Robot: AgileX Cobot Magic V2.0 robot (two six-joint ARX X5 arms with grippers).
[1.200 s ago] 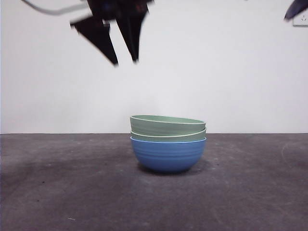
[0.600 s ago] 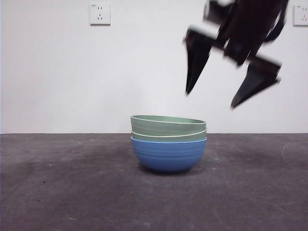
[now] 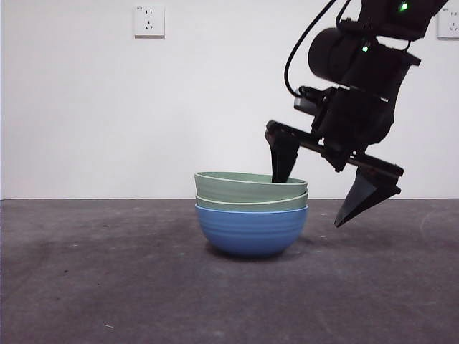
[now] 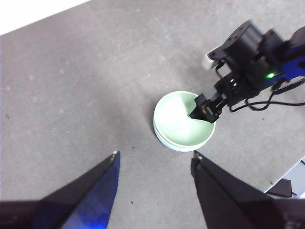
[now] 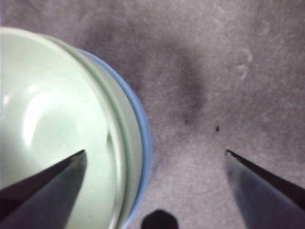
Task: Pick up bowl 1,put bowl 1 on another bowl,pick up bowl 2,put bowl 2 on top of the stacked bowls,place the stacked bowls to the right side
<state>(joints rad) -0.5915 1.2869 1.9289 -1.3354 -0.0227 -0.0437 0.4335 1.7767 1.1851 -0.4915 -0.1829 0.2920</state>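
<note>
The stacked bowls stand in the middle of the table: the blue bowl (image 3: 251,231) at the bottom, with two pale green bowls (image 3: 247,186) nested in it. My right gripper (image 3: 308,204) is open and straddles the stack's right rim. One jaw reaches inside the top green bowl (image 5: 52,109) and the other hangs outside the blue rim (image 5: 145,138), a little above the table. The right wrist view shows this gripper (image 5: 155,151) with both jaws apart. My left gripper (image 4: 154,153) is open and empty, high above the stack (image 4: 183,121).
The table is dark grey and matte (image 3: 107,287). Behind it is a white wall with power outlets (image 3: 148,21) at the upper left and upper right. A pale table edge (image 4: 290,179) shows beyond the right arm in the left wrist view.
The left arm has risen out of the front view. The right arm has come down from the upper right, and its open jaws now straddle the stack's right rim. The bowls have not moved.
</note>
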